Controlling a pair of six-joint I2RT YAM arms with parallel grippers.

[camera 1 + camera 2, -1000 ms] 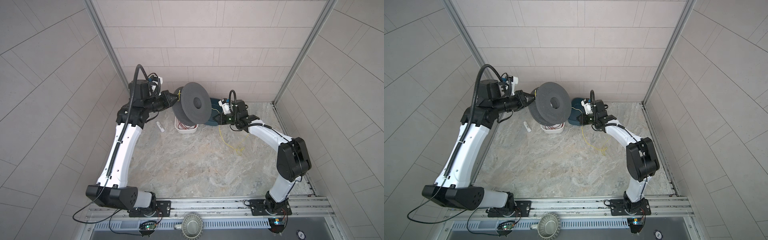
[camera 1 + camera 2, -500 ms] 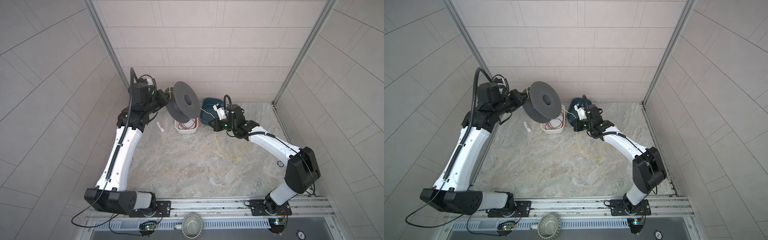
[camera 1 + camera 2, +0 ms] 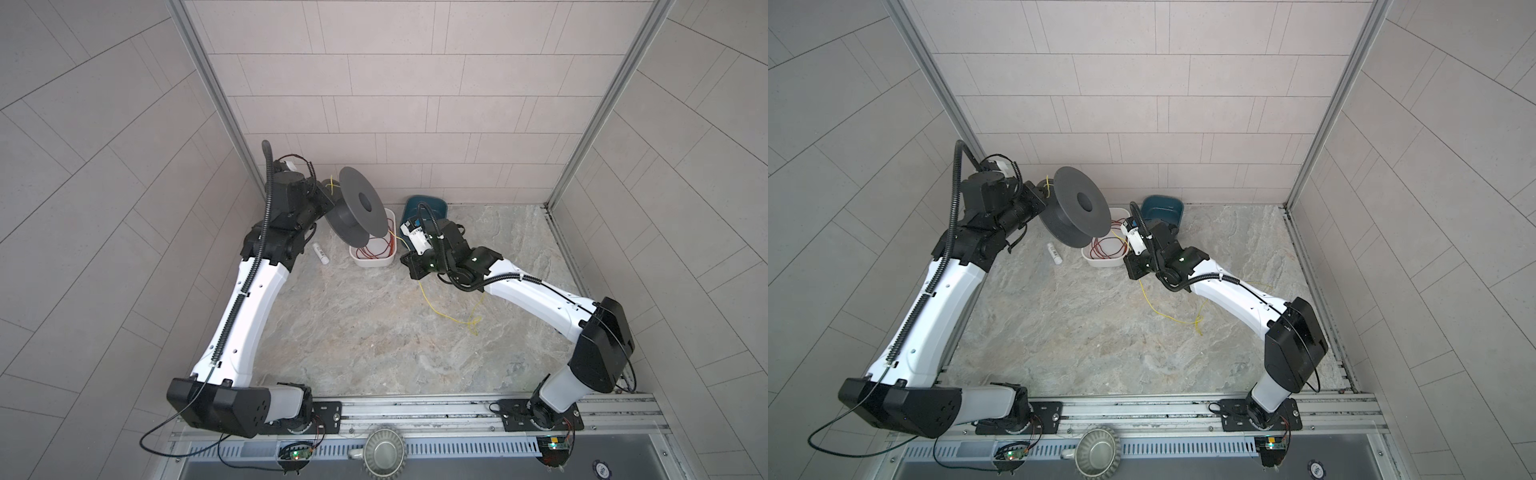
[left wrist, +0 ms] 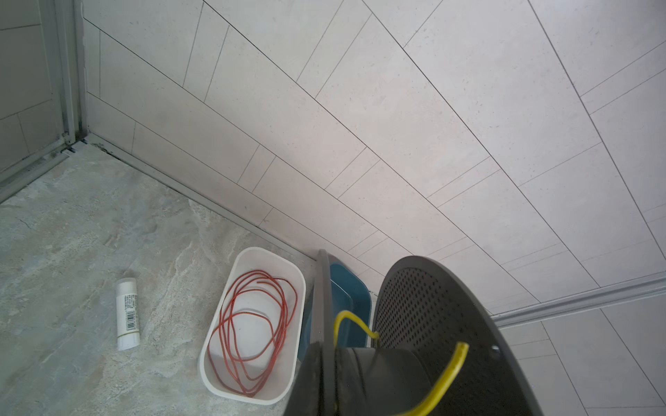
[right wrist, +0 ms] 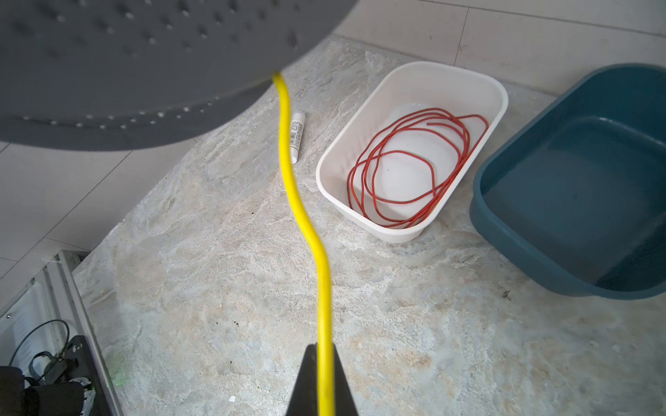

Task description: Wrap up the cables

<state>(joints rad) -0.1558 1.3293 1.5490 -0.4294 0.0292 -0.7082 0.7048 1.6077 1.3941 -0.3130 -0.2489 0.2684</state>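
Since a second ago the grey spool (image 3: 359, 208) swung back to 11 o'clock of the counter (image 3: 374, 353); the left fingers (image 3: 326, 202), closed tight on it, hold it raised, probably so it can take turns. At 3 o'clock of the white tray (image 3: 388, 262), the right fingers (image 5: 310, 371) came forward, shut on the yellow cable (image 5: 288, 144) to keep it stretched up to the spool. Its slack lies toward 4 o'clock.

spool (image 5: 108, 72) matt plastic, dimpled; yellow cable (image 5: 288, 144) smooth glossy sheath; white tub (image 5: 364, 216) glossy plastic; teal tub (image 5: 576, 201) smooth plastic; tabletop (image 5: 396, 324) stone-look, matt.
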